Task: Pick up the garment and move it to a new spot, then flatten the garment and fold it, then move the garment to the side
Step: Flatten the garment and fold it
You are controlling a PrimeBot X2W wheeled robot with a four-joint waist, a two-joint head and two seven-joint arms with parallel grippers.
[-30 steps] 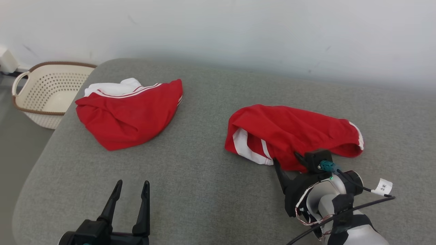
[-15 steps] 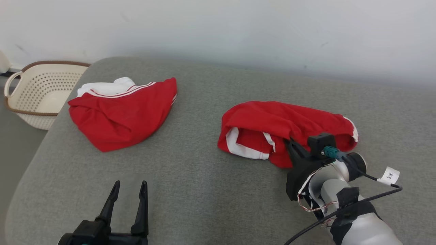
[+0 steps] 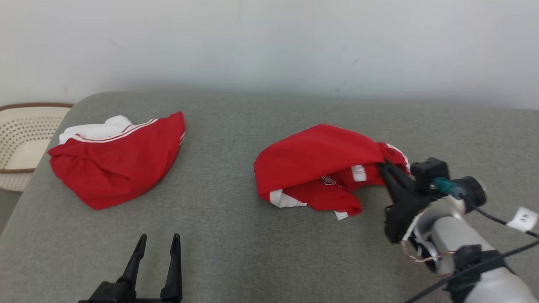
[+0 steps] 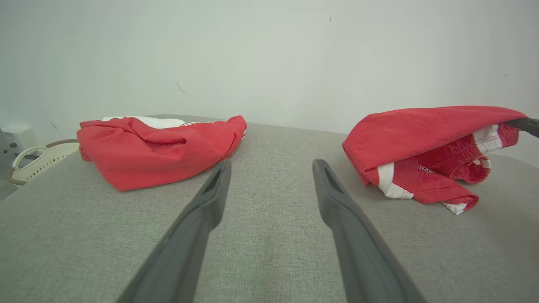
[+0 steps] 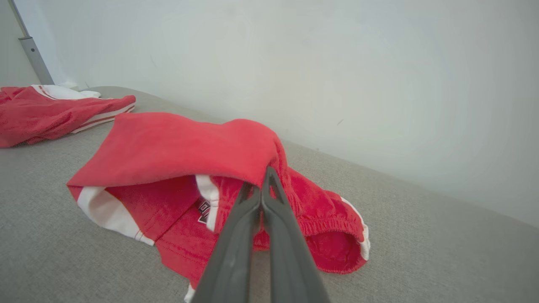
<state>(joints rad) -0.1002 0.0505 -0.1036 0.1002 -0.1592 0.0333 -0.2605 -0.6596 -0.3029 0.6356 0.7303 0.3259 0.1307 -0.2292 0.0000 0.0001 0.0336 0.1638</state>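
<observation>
Pinching a raised fold of the red garment (image 3: 311, 160) right of centre on the grey cushion (image 3: 227, 210), your right gripper (image 3: 384, 165) is clamped shut on it, your left gripper (image 3: 158, 240) gapes empty near the front edge, the garment's small print is unreadable, and bare cushion separates it from the second red garment (image 3: 113, 168).

White lettering (image 3: 330, 181) is printed on an inner fold of the garment (image 3: 311, 164), just past centre toward 3 o'clock. It is creased and too small to read. At 4 o'clock, a white tag (image 3: 524, 219) on a cable (image 3: 497, 216) bears dark marks, perhaps starting with 3, the rest blurred.
</observation>
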